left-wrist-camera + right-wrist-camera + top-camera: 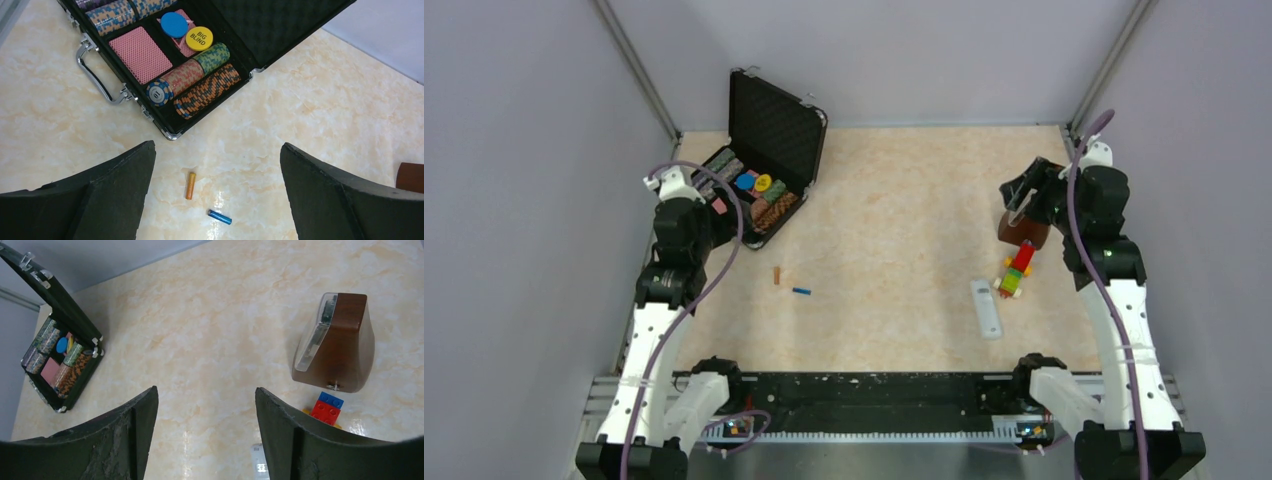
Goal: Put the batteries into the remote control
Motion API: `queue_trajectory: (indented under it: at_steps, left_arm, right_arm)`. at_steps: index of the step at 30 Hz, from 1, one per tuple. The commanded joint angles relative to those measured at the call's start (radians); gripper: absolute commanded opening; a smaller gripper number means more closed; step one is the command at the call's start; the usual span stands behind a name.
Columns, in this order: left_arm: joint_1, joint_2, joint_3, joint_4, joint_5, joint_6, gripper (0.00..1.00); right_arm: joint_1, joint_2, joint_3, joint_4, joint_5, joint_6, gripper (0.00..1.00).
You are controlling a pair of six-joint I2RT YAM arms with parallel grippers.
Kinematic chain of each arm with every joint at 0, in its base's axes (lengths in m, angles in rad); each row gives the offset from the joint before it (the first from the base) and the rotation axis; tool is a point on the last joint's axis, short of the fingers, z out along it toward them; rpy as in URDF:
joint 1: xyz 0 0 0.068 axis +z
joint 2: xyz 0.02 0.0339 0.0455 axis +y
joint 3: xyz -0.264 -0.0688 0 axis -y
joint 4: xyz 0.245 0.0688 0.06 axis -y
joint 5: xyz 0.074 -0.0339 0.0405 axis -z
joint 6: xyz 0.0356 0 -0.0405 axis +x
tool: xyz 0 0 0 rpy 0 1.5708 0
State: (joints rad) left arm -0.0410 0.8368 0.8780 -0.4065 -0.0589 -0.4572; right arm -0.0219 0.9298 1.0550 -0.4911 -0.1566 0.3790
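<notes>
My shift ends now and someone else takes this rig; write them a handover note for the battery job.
Left gripper: open, empty, by the poker case.
Right gripper: open, empty, at far right.
Orange battery and blue battery lie loose, apart, left of centre. Remote control lies at right, beside the toy train.
Done: nothing loaded. Left: pick up both batteries, seat them in the remote control.

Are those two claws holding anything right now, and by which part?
Nothing. The left gripper and right gripper are both open and empty; the orange battery and blue battery lie loose on the table.
</notes>
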Motion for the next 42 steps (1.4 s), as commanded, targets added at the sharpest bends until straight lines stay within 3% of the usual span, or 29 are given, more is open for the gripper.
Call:
queue_trajectory:
  at_steps: [1, 4, 8, 14, 21, 27, 31, 42]
  left_arm:
    - [0.003, 0.03, 0.057, -0.034, -0.023, -0.08, 0.99]
    - [0.003, 0.049, 0.073, -0.075, -0.021, -0.094, 0.99]
    - [0.002, 0.003, 0.006, 0.019, 0.026, -0.058, 0.99]
    - [0.003, -0.021, -0.06, 0.098, 0.184, -0.031, 0.99]
    - [0.002, 0.026, -0.08, 0.173, 0.335, -0.033, 0.99]
    - [0.003, 0.044, -0.105, 0.201, 0.35, -0.054, 0.98]
    - [0.003, 0.055, -0.116, 0.227, 0.354, -0.067, 0.98]
    - [0.002, 0.094, -0.086, 0.232, 0.345, -0.061, 0.97]
  right_arm:
    - [-0.003, -0.048, 0.001, -0.004, -0.003, 0.0, 0.71]
    - [-0.002, -0.043, -0.008, -0.024, -0.047, 0.019, 0.72]
    - [0.005, -0.015, -0.031, -0.073, -0.081, 0.048, 0.74]
    - [0.12, -0.03, -0.105, -0.095, 0.003, 0.1, 0.77]
    - [0.396, 0.094, -0.103, -0.195, 0.325, 0.159, 0.76]
    - [0.518, 0.147, -0.154, -0.344, 0.556, 0.284, 0.78]
    - [0.519, 0.126, -0.273, -0.322, 0.549, 0.308, 0.92]
    - [0.478, 0.191, -0.412, -0.198, 0.493, 0.438, 0.99]
